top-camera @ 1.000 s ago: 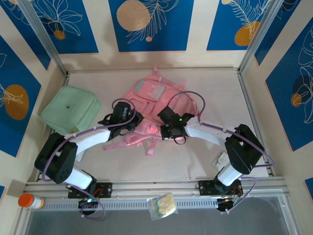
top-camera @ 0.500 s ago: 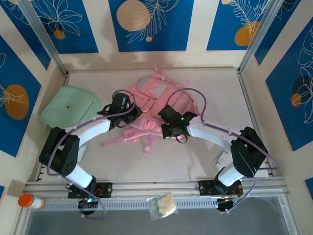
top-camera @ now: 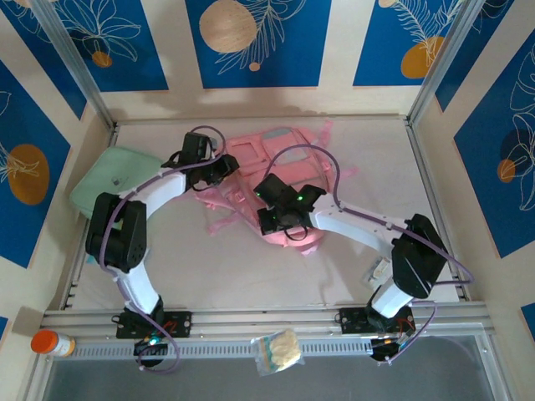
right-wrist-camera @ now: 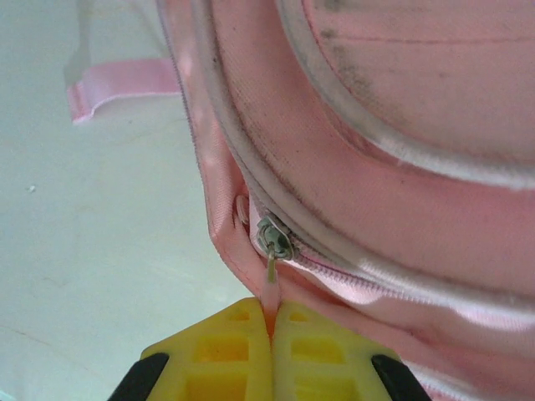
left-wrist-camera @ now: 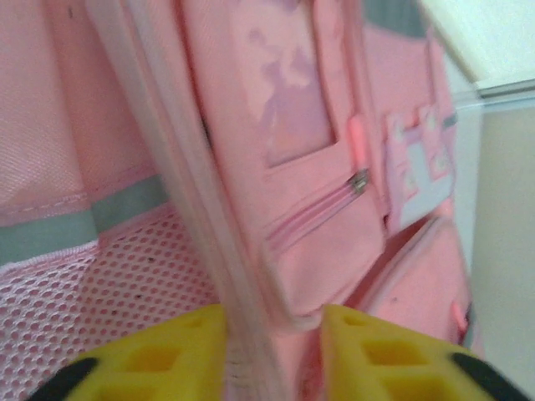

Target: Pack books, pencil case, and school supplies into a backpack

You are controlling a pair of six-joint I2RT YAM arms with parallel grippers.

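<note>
Risk: right fingers point(right-wrist-camera: 322, 338), clenched on the zip pull point(right-wrist-camera: 269, 292) of the backpack point(right-wrist-camera: 401, 167), could slip off; left fingers point(left-wrist-camera: 384, 351) straddle its seam point(left-wrist-camera: 209, 217), grip unclear, so fabric may bunch.

Robot test cell in a laboratory, seen from above. Two cabled arms, left point(top-camera: 160, 187) and right point(top-camera: 359, 221), are bolted to a metal rail point(top-camera: 267, 320) at the near edge of a pale table point(top-camera: 251, 276). Aluminium posts point(top-camera: 73, 63) frame the bay, and walls of printed blue panels point(top-camera: 284, 67) close three sides.
</note>
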